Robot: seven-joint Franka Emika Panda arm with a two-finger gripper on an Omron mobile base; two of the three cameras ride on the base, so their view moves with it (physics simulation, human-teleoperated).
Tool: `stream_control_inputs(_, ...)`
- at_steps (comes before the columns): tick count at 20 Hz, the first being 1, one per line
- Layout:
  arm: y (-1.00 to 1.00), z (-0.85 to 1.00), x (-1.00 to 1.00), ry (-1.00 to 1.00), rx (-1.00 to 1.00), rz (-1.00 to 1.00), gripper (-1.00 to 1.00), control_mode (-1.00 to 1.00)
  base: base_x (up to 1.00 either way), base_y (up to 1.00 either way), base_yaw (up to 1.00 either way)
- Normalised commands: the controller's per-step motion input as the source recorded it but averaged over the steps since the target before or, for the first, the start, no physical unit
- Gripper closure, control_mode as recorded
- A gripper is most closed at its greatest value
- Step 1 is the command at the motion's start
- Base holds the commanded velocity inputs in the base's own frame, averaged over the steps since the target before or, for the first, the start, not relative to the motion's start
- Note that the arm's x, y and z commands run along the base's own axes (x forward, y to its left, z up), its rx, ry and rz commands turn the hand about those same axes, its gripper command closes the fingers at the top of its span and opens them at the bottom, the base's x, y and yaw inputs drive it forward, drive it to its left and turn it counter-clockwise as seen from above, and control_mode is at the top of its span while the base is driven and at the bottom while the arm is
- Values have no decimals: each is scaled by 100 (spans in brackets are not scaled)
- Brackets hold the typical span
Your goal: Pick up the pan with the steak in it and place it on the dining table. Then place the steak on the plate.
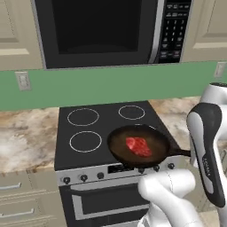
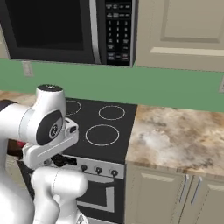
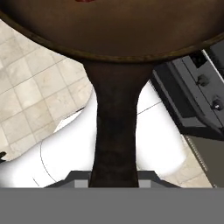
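The dark round pan [image 1: 117, 144] hangs level over the front right of the black stovetop [image 1: 102, 128], reaching out past its front edge. The red steak [image 1: 138, 146] lies near the pan's middle. The pan's long black handle [image 1: 179, 153] points right and disappears behind my white arm. In the hand view the handle [image 3: 114, 131] runs straight up from my gripper [image 3: 113, 183], which is shut on its end, to the pan's rim. The dining table and the plate are out of view.
A microwave [image 1: 97, 31] hangs above the stove, in front of a green wall. Marbled counter [image 2: 175, 135] flanks the stove, with cabinet drawers [image 1: 22, 199] below. Stove knobs [image 1: 83, 178] line the front panel. Tiled floor [image 3: 30, 96] lies below the pan.
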Motion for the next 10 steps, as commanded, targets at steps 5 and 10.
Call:
stream_control_inputs(5,0,0,0,0,0,0,100,100,-82,14,23)
stream_control_inputs(10,0,0,0,0,0,0,100,100,-15,0,44)
